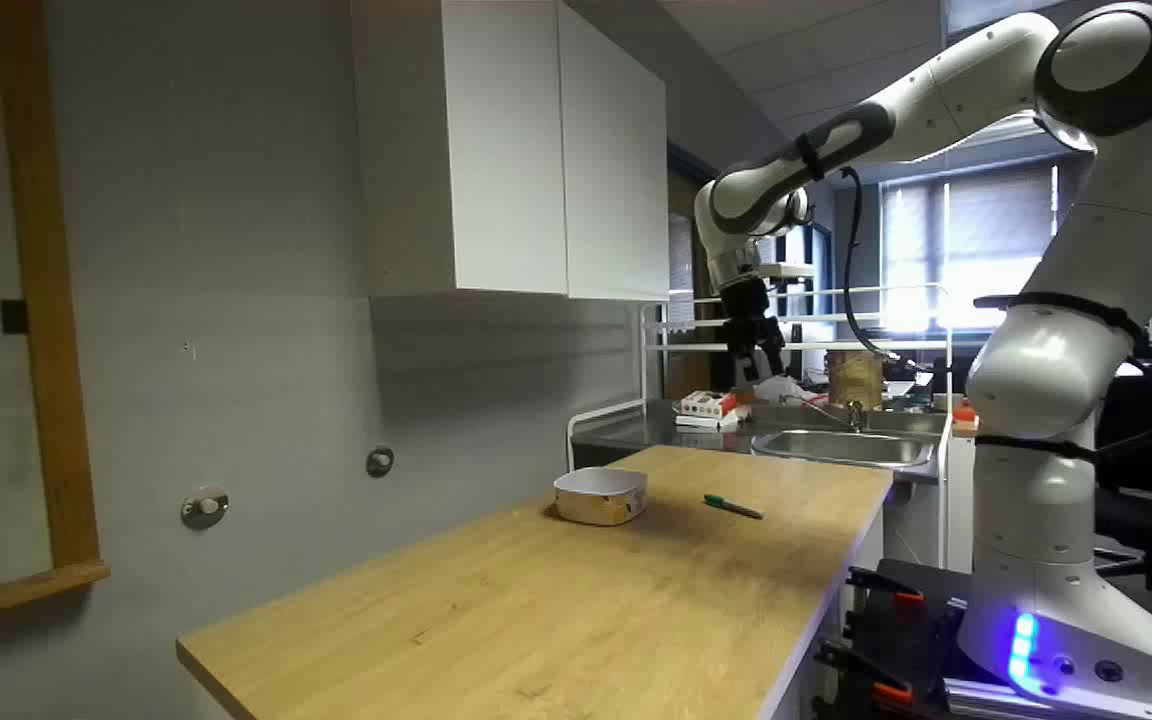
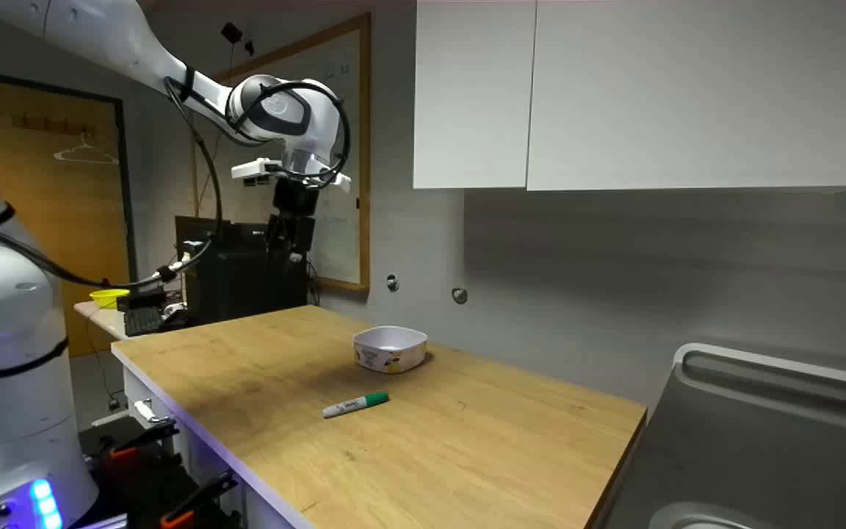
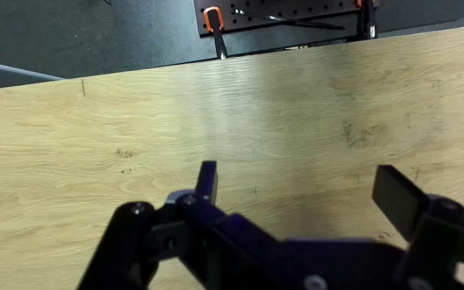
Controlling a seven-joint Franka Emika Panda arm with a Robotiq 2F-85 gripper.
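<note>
Nearest us, low in the wrist view, our tool [image 3: 296, 173] is spread wide, holding nothing. In an exterior view, a bowl [image 2: 391, 358] sits mid-frame, a green-topped pen [image 2: 357, 405] lower down. We should move slowly, not bumping the bowl; our desk [image 2: 423, 455] has room lower right, an edge lower left.

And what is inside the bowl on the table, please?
In both exterior views, the bowl shows a pale inside with nothing visible in it. Its near side hides at least part of the bottom, so something small could lie there unseen.
</note>
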